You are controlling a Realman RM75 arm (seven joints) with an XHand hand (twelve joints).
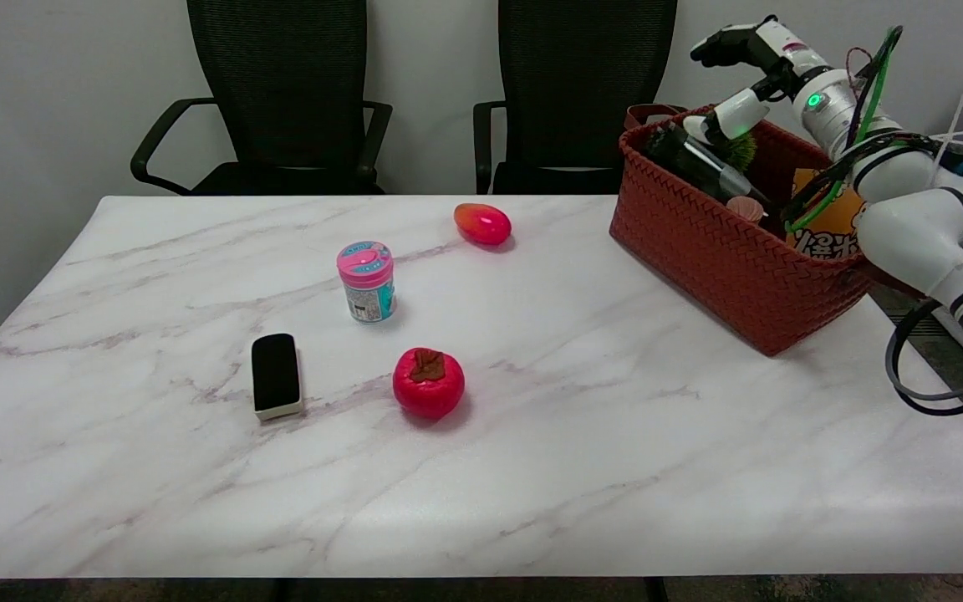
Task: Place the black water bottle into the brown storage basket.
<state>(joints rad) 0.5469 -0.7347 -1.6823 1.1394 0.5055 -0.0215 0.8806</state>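
The black water bottle [693, 161] lies tilted inside the brown storage basket [715, 259] at the table's far right, its top leaning toward the basket's left rim. My right hand [745, 71] hovers above the basket's back half, fingers apart and holding nothing. One white finger points down just over the bottle; whether it touches is unclear.
The basket also holds a green item [739, 150], a pinkish object [745, 209] and an orange snack bag [828, 226]. On the marble table [532, 418] sit a pink-lidded jar [367, 282], a red egg shape [482, 223], a red persimmon-like fruit [428, 383] and a black eraser block [276, 374]. Two black chairs [281, 92] stand behind.
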